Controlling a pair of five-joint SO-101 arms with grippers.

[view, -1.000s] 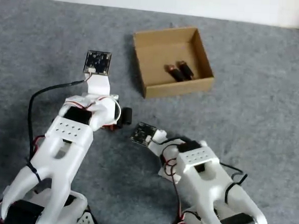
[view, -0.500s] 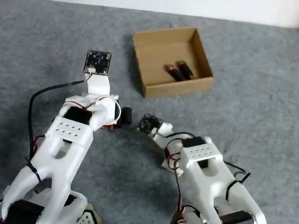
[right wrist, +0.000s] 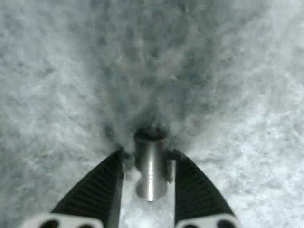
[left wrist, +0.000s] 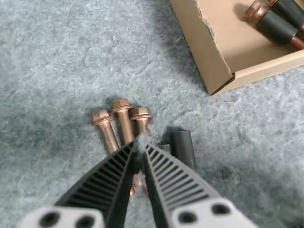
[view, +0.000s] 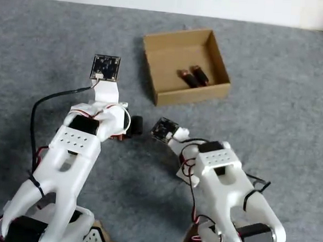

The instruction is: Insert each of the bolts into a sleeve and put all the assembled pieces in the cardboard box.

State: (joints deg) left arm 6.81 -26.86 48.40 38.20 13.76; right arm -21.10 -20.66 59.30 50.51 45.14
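Observation:
In the left wrist view my left gripper (left wrist: 139,142) is shut, empty, above three copper bolts lying side by side on the grey carpet. A black sleeve (left wrist: 183,147) lies on the carpet just beside them. In the right wrist view my right gripper (right wrist: 149,156) is shut on a dark sleeve (right wrist: 151,167) held upright between its fingers, over the carpet. The cardboard box (view: 165,96) stands beyond both arms and holds two assembled pieces (view: 192,77).
The left arm (view: 84,133) and right arm (view: 216,163) stand close together, their wrists a short way in front of the box. A loose black sleeve (view: 135,125) lies between them. Open carpet spreads to the far left and right.
The right arm has shifted a little and closed its gripper on the sleeve. The left arm has kept still.

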